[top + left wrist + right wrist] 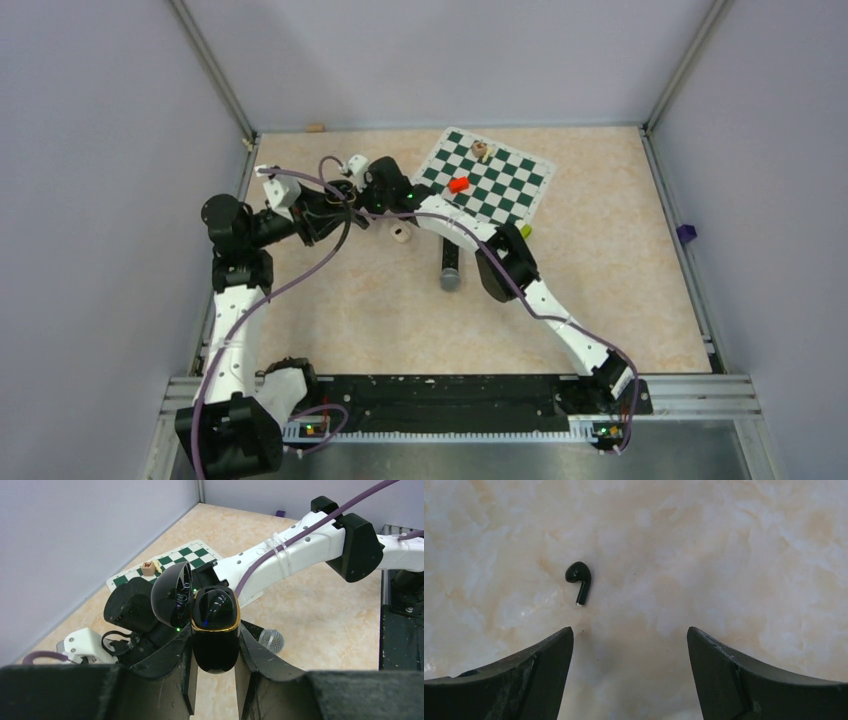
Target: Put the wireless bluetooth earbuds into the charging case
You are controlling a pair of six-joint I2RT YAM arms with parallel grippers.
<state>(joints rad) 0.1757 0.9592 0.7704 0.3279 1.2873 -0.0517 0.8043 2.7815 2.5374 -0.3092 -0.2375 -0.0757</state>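
Beige marbled table (620, 300), lilac walls all round. A green-and-white chess mat (490, 180) lies at 12 to 1 o'clock of the table, with a red piece (458, 184) on it. A mic (450, 272) lies near the table centre, beside the right arm.

Left gripper (216, 645): clamped on the black case (216, 625), one finger on each flank. The case is lifted off the table, and its lid (172, 595) is swung open toward 10 o'clock in the left wrist view. I cannot tell whether any bud sits inside.

Right gripper (629, 632): jaws wide apart, nothing between them, pointing down at bare table. One black earbud (580, 580) lies on the table at 11 o'clock from the gap, just beyond the left-hand fingertip and not touching it, stem pointing to 6 o'clock. I see no other buds clearly.
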